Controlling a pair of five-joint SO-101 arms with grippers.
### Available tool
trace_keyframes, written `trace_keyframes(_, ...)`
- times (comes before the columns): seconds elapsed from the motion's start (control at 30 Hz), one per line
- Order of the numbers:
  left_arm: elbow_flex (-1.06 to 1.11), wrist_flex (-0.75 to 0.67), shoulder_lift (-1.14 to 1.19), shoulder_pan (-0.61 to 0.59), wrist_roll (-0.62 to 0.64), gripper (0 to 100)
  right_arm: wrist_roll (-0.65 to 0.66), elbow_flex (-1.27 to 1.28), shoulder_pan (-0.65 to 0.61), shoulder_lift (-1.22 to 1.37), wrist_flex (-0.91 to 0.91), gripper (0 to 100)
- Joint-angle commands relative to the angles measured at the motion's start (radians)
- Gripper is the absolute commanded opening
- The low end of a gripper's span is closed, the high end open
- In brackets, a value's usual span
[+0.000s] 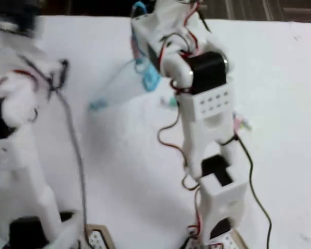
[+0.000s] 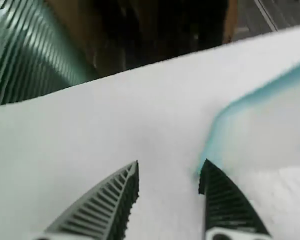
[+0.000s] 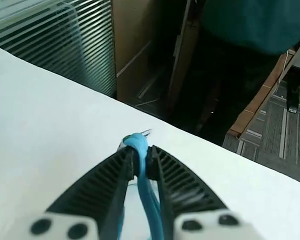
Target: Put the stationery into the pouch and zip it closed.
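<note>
Right arm stretched far across the table (image 1: 285, 78), pinching the pouch (image 1: 119, 88) by its blue trim (image 3: 153, 210).
The right gripper (image 3: 140, 156) is clamped tight on that trim, and the pouch slants down from it toward the tabletop, seemingly lifted at that end. The left gripper (image 2: 170, 172) sits low over the table with its fingers parted, one tip just beside the pouch's blue border.

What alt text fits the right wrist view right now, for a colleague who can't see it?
The right gripper is shut on a blue strip, apparently part of the pouch, over the white table. Beyond the table's edge lies a dark room with a slatted panel.
</note>
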Motion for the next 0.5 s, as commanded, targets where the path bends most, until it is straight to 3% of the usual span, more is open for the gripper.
trace_keyframes(0.0,-0.006,0.103,0.001,0.137,-0.048,19,-0.008,-0.028,0.004,-0.007,-0.05,1.7)
trace_keyframes(0.23,0.035,0.115,-0.001,0.131,0.388,19,-0.005,-0.026,-0.033,-0.007,-0.071,1.7)
trace_keyframes(0.47,0.049,0.107,0.001,0.039,0.516,19,-0.008,-0.028,-0.035,0.054,-0.071,1.7)
